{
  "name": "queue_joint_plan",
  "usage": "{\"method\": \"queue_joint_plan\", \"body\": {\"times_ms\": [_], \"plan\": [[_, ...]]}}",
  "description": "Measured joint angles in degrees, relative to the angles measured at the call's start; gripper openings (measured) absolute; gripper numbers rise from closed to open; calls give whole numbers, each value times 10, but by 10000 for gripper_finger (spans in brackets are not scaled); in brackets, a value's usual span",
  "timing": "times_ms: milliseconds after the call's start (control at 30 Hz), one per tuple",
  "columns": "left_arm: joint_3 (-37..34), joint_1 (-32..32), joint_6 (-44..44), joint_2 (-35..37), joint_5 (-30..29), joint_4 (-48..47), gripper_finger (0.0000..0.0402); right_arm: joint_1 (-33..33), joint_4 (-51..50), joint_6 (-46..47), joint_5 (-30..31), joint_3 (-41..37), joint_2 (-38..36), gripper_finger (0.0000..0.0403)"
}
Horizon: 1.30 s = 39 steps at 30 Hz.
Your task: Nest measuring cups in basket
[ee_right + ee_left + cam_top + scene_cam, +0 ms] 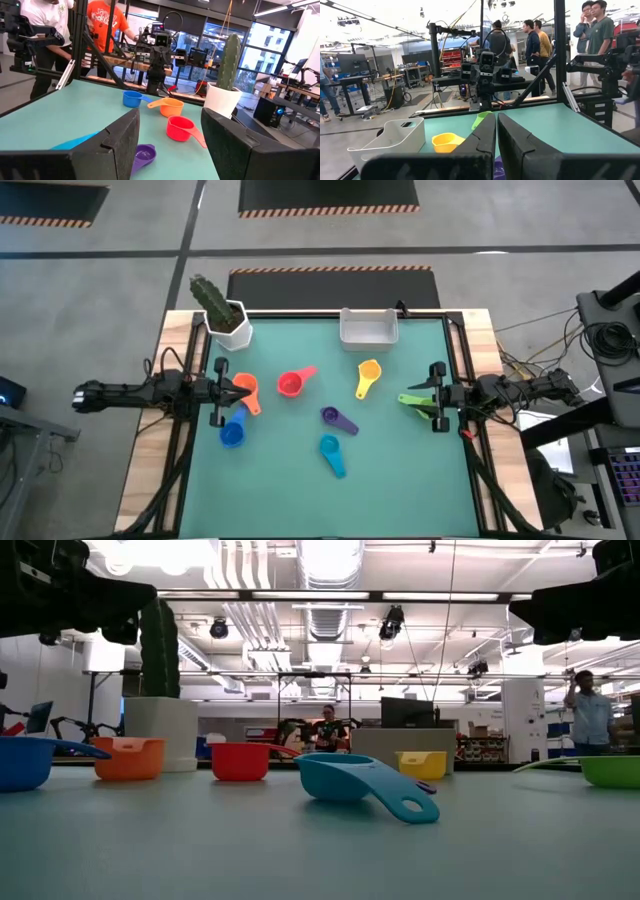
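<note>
Basket (368,330): white bin at the far edge of the mat, a little right of centre. I see nothing in it.
Cups: seven, all loose on the green mat (400,480), none nested. Orange cup (244,387) and blue cup (232,433) at the left; red cup (290,385) left of centre; yellow cup (368,371) nearest the basket; purple cup (332,416) and teal cup (328,447) mid-mat; green cup (412,399) at the right.
Left gripper (244,391): fingers pressed together, holding nothing, tips over the orange cup.
Right gripper (412,396): fingers spread, empty, over the green cup's handle end; I cannot tell whether they touch it.
Step in hand: I judge this the start, first pick not yet made.
Next move: I would lower the right gripper around the green cup, close, then carry it far-left to the basket. The left needs opening before any pick.
Cactus pot (228,323): far-left corner, well apart from the basket.
Writing: an orange shirt in the right wrist view carries print I cannot read; no other labels legible.
</note>
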<state>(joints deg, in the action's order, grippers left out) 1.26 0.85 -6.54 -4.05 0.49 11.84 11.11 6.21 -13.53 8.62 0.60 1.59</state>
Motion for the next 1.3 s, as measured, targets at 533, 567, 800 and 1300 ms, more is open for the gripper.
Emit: {"method": "queue_joint_plan", "body": {"times_ms": [533,567,800,1300], "plan": [[0,0,-112,0,0,10,0,0,42,203,0,0,0,201],[0,0,-86,0,0,23,0,0,56,204,0,0,0,201],[0,0,115,0,-1,147,0,0,118,201,67,12,0,201],[0,0,116,-1,-1,253,0,0,126,200,244,43,1,201]]}}
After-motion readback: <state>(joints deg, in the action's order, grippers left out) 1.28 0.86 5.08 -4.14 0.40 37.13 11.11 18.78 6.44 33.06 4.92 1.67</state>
